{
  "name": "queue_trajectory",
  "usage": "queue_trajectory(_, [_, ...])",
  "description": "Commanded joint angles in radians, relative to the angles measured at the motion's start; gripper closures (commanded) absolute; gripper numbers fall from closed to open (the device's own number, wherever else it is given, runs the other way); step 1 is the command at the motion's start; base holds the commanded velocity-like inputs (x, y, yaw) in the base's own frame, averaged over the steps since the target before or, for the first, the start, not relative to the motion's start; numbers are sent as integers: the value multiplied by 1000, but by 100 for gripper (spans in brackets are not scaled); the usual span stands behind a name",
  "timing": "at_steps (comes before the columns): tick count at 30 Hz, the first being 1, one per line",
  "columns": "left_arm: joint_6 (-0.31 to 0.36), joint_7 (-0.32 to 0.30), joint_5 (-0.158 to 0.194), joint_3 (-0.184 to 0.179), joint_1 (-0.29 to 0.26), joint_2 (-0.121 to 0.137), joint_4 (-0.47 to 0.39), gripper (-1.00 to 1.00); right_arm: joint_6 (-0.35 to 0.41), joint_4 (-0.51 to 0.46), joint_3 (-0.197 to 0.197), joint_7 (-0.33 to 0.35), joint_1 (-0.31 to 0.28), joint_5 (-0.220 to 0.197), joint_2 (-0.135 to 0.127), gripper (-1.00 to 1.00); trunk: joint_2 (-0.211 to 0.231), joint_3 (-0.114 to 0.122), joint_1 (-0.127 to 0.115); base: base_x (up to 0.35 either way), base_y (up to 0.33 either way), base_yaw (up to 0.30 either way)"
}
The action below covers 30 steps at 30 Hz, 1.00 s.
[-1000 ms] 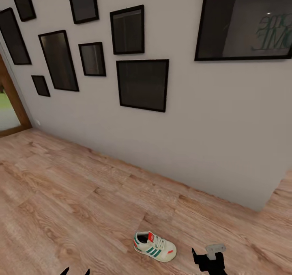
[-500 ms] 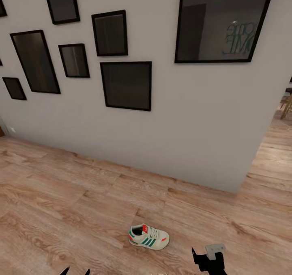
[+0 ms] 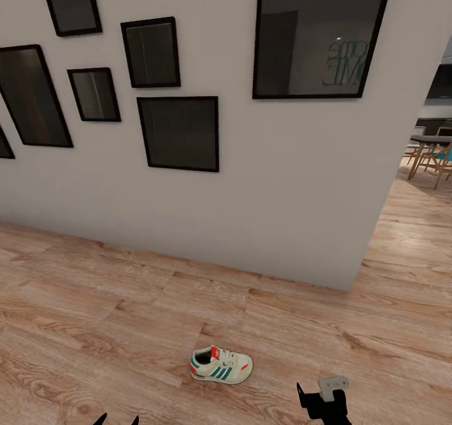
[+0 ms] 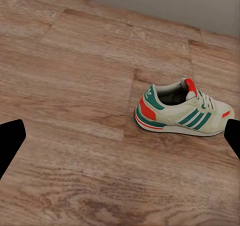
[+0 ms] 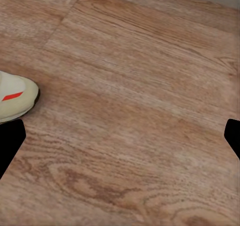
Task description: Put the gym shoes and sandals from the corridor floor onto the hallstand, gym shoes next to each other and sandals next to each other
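Sneaker (image 3: 221, 365) alone on wood plank floor (image 3: 94, 312), upright on its sole, white w/ green side stripes and red-orange tongue and heel patches. Toe toward view's right, heel toward left. Lies a little out from a pale grey wall (image 3: 282, 180), well apart from it, nothing touching it.

Wall hung w/ black-framed dark pictures: 1 large frame (image 3: 317, 32) upper right, 1 square frame (image 3: 179, 133) near centre, several smaller frames (image 3: 150, 51) to its left. Wall ends at right; beyond the corner, more plank floor and, far off, a dark table w/ wooden chairs (image 3: 430, 158).

Left gripper (image 3: 116, 420): 2 black fingertips poking up at bottom edge of head view, left of sneaker. In left wrist view, fingertips (image 4: 10, 141) dark at both side edges, spread wide, holding nothing; sneaker (image 4: 182, 111) lies on floor between and beyond them.

Right gripper (image 3: 323, 406): black w/ small grey part on top, at bottom edge, just right of sneaker, above floor. In right wrist view, fingertips (image 5: 10, 143) also at both side edges, spread wide, empty; sneaker toe (image 5: 15, 101) visible near 1 fingertip, rest bare floor (image 5: 135, 101).
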Motion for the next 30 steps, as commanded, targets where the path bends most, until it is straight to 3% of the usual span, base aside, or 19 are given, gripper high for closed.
queue_trajectory(1, [-1, -10, 1, 7, -1, -1, 1, -100, -3, 1, -8, 1, -1, 10, 0, -100, 0, -1, 0, -1, 1, -15])
queue_trajectory(22, [-1, -10, 1, 7, -1, -1, 1, -100, -3, 1, -8, 5, -1, 9, -8, -100, 0, -1, 0, 0, 0, -1])
queue_trajectory(30, [-1, -10, 1, 7, -1, -1, 1, -100, -3, 1, -8, 3, -1, 9, -7, -100, 0, 1, 0, 169, 137, -58])
